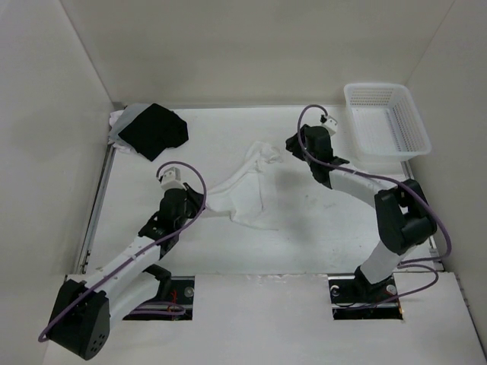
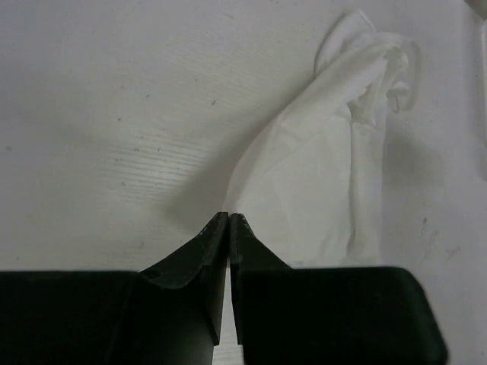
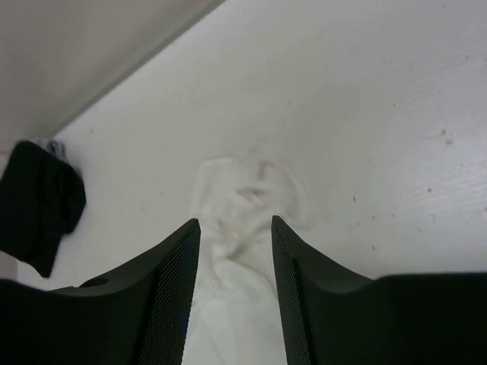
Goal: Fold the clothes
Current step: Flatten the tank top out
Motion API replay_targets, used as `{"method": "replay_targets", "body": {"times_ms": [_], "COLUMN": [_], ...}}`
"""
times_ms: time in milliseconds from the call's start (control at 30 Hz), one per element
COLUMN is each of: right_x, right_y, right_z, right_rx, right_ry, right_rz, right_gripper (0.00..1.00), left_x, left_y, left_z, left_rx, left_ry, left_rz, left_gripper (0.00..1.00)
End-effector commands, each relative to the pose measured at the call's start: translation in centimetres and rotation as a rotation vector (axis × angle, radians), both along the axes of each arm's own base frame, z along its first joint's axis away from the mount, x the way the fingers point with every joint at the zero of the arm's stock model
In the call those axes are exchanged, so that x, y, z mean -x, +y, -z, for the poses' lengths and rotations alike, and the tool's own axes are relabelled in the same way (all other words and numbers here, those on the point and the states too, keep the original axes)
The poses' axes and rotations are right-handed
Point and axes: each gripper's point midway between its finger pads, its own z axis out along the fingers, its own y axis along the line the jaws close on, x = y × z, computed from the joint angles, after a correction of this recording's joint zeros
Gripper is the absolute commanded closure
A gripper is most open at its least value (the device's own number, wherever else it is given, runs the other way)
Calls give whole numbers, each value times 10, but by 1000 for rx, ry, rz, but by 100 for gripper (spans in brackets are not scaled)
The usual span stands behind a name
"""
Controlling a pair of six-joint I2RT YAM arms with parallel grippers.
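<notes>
White table (image 1: pixel 228 137): left gripper (image 2: pixel 229 217) closed, seemingly pinching the clothes (image 2: pixel 319 182); right gripper (image 3: pixel 234 224) jaws apart above them.

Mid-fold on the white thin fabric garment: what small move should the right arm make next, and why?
Probably lower the right gripper slightly and close it on the bunched far end of the white thin fabric garment. Its jaws stand open over that end, while the left gripper looks shut on the near corner; a second grip would let both arms spread it.

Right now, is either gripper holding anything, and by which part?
The left gripper pinches the white garment by a corner; the right gripper holds nothing.
</notes>
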Motion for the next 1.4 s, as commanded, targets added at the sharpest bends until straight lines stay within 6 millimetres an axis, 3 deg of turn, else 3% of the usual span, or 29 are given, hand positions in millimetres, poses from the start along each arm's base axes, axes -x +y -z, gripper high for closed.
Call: {"method": "replay_targets", "body": {"times_ms": [0,100,233,367,467,633,967,1133,1267,1367], "right_x": [57,117,183,214,226,239,244,249,248,243], "right_y": [12,32,37,31,34,46,57,63,63,59], "right_z": [31,63,91,92,99,114,122,126,123,108], "right_rx": [118,159,169,138,153,147,138,125,113,100], "right_ry": [95,162,242,255,293,349,385,406,394,340], "right_rz": [-125,-233,-280,-262,-301,-349,-363,-374,-356,-325], "right_gripper": [52,56,61,57,56,62,70,67,82,89], "left_x": [9,12,12,11,11,11,14,14,13,12], "left_y": [-2,0,0,-2,-5,-6,-6,-6,-6,-6], "left_z": [5,14,17,18,19,16,17,17,16,8], "left_rx": [127,128,123,130,136,146,146,144,147,159], "left_ry": [20,43,52,50,51,41,35,33,28,9], "left_rz": [-14,-15,-2,8,22,29,36,37,37,34], "left_gripper": [96,96,96,95,95,95,95,95,95,95]}}
